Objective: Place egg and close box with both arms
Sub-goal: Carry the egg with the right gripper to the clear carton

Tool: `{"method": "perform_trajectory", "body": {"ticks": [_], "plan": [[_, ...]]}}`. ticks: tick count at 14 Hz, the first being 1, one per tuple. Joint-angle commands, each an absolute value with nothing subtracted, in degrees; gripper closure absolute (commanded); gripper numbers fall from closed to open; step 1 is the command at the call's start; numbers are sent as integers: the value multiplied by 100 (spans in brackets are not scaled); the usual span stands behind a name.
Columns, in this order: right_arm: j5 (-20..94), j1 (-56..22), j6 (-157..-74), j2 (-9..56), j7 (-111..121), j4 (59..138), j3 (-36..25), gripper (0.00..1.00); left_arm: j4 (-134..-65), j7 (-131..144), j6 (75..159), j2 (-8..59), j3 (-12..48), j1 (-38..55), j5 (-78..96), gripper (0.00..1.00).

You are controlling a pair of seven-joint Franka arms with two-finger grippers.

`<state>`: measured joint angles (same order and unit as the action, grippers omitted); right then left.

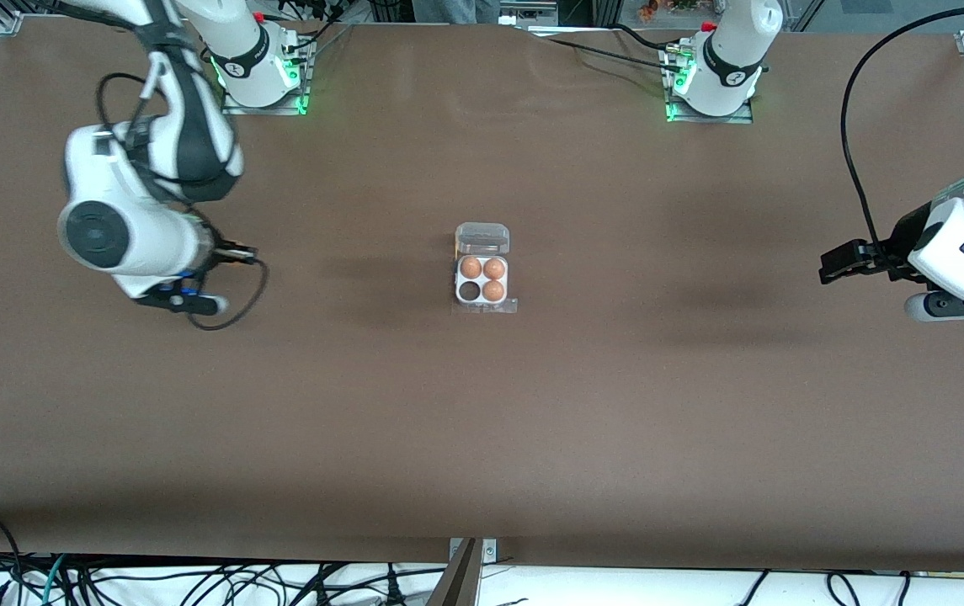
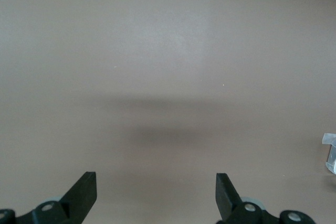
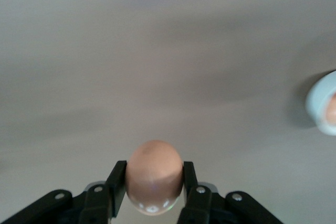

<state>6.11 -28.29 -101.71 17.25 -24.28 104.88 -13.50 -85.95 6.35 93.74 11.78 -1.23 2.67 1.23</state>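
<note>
The box (image 1: 483,301) stands mid-table, a white four-cell tray whose clear lid (image 1: 482,238) is open on the side farther from the front camera. Three tan eggs (image 1: 494,268) sit in it. The cell (image 1: 471,291) nearer the camera, toward the right arm's end, is empty. My right gripper (image 3: 154,167) is shut on an egg (image 3: 154,179) and holds it above bare table toward the right arm's end. In the front view the right arm (image 1: 124,231) hides that egg. My left gripper (image 1: 827,268) is open and empty, over the table at the left arm's end, and also shows in the left wrist view (image 2: 156,182).
A round white bowl (image 3: 316,98) with another egg in it shows at the edge of the right wrist view; the right arm hides it in the front view. A corner of the clear carton plastic (image 2: 329,153) shows in the left wrist view. The brown table (image 1: 616,404) spreads around the box.
</note>
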Motion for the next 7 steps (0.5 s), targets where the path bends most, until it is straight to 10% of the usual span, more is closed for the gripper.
{"method": "perform_trajectory", "body": {"ticks": [1,7], "plan": [[1045,-3382,-10072,2275,-3249,9784,-1433,68,-8552,580,9316,1151,-149,299,246,0],[1819,-4489,-10431,3645,-4681,8317,-1433,68,-8552,580,9308,1151,-149,290,246,0]]}}
